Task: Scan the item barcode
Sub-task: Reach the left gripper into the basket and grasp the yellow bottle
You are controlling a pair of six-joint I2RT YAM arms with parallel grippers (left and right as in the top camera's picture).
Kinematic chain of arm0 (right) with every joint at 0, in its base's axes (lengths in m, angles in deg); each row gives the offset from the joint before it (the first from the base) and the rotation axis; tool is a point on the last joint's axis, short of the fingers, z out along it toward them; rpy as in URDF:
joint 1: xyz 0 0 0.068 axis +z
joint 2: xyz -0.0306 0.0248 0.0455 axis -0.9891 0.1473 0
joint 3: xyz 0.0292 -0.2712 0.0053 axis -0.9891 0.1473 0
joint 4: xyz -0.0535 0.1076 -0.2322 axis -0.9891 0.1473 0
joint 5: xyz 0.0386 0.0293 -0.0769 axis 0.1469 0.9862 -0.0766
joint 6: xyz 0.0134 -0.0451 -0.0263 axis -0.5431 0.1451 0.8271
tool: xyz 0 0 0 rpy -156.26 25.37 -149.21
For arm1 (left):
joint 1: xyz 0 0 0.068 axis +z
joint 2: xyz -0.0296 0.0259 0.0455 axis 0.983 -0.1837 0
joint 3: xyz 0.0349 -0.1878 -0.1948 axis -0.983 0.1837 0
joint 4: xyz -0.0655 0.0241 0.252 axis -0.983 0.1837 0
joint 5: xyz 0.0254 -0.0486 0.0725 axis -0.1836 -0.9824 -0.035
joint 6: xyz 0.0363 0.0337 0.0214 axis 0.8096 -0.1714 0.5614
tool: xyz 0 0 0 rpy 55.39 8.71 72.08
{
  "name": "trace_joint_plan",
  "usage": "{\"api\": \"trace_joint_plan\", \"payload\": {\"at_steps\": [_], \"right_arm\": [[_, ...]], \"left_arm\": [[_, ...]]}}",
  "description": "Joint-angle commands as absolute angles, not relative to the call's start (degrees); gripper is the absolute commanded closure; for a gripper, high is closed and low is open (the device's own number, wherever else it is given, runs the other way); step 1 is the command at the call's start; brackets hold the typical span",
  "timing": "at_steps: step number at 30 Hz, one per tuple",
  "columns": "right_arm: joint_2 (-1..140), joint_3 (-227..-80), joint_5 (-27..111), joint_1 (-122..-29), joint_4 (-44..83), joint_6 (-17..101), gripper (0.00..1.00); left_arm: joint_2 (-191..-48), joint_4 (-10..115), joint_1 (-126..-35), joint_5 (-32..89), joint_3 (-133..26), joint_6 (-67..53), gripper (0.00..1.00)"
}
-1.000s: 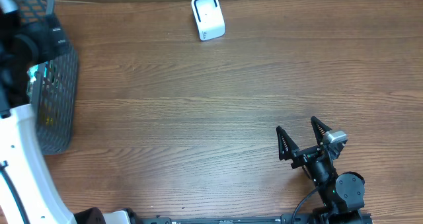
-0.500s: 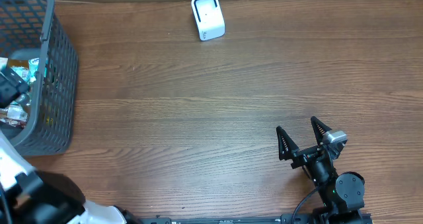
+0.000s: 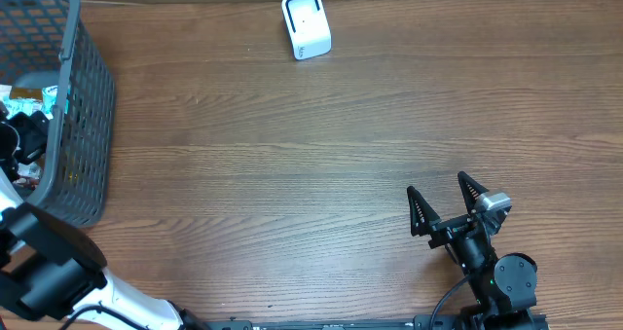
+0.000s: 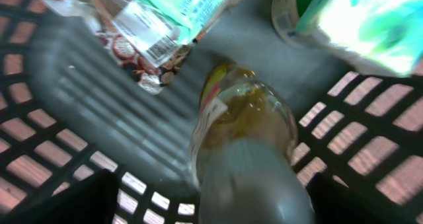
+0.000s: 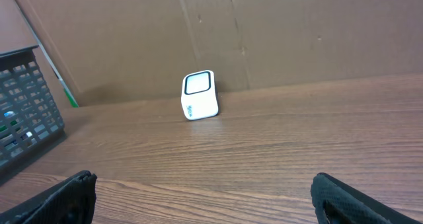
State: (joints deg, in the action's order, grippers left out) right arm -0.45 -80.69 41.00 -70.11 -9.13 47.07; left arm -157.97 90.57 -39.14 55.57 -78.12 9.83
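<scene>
Bottle (image 4: 241, 138) is standing upright in the bottom of the basket (image 3: 88, 96) at the far left of the surface (image 3: 292, 174), neck towards the wrist camera, with yellowish liquid showing through the clear plastic. The left fingers (image 4: 66, 201) are standing spread on either side of it, and from here I'd say they are not clamping it yet.

A second ago the left arm (image 3: 49, 272) was hanging over the top of the basket and hiding most of it. It is now reaching in from the near side, with its tip down among the goods. The fingers look to be just starting to draw in from their widest. To me that means the pick is only beginning: the bottle still has to be gripped, lifted out and carried well across to the scanner (image 3: 306, 24).

The bottle's label is showing red, yellow and white, but it is too blurred to read. Beside the neck a packet (image 4: 142, 32) is showing a small barcode patch and a green-and-white panel with print I can't make out. A tub (image 4: 285, 16) is sitting by the bottle's far end under a bright greenish wrapper, also unreadable.

The scanner is standing at the back edge of the surface, its dark window facing forward. A small blue mark on its front in the right wrist view is too tiny to read.

The right fingers (image 3: 417, 211) are resting wide apart and empty at the near right, not having moved at all.
</scene>
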Motion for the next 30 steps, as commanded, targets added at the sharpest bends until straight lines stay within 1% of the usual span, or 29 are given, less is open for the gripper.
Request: {"api": "trace_joint_plan", "payload": {"at_steps": [1,2,3,4,5,6,7,9,11,15,17,21,23,27,30], "right_arm": [[-0.7,-80.1,40.5,-69.7,-9.4,47.5,0.0],[-0.7,-80.1,40.5,-69.7,-9.4,47.5,0.0],[-0.7,-80.1,40.5,-69.7,-9.4,47.5,0.0],[-0.7,-80.1,40.5,-69.7,-9.4,47.5,0.0],[-0.8,-80.1,40.5,-69.7,-9.4,47.5,0.0],[-0.7,-80.1,40.5,-69.7,-9.4,47.5,0.0],[-0.7,-80.1,40.5,-69.7,-9.4,47.5,0.0],[-0.7,-80.1,40.5,-69.7,-9.4,47.5,0.0],[-0.7,-80.1,40.5,-69.7,-9.4,47.5,0.0],[-0.7,-80.1,40.5,-69.7,-9.4,47.5,0.0],[-0.7,-80.1,40.5,-69.7,-9.4,47.5,0.0],[-0.7,-80.1,40.5,-69.7,-9.4,47.5,0.0],[-0.8,-80.1,40.5,-69.7,-9.4,47.5,0.0],[-0.7,-80.1,40.5,-69.7,-9.4,47.5,0.0],[-0.7,-80.1,40.5,-69.7,-9.4,47.5,0.0]], "left_arm": [[-162.0,90.4,-38.9,53.5,-77.9,10.9,0.15],[-162.5,90.2,-38.9,53.2,-77.9,10.9,0.15],[-162.7,90.1,-38.9,53.0,-77.9,10.9,0.18],[-163.0,89.7,-38.9,53.0,-77.9,10.9,0.24],[-163.0,89.2,-38.9,53.0,-77.9,10.9,0.34],[-163.0,88.7,-38.9,53.0,-77.9,10.9,0.41],[-162.9,88.4,-38.9,53.0,-78.0,10.9,0.52],[-162.9,87.7,-38.9,53.0,-78.4,10.8,0.55],[-162.9,87.8,-38.9,52.4,-79.2,10.8,0.55],[-162.9,90.9,-38.9,50.2,-85.3,10.8,0.61],[-162.9,93.2,-38.9,49.8,-89.8,10.2,0.61],[-162.9,98.5,-39.0,49.2,-102.7,7.8,0.6],[-162.8,101.1,-39.0,45.6,-112.2,6.2,0.6],[-162.0,103.1,-39.8,42.3,-124.8,3.1,0.62],[-160.7,103.8,-41.5,40.5,-129.8,0.3,0.62]]}}
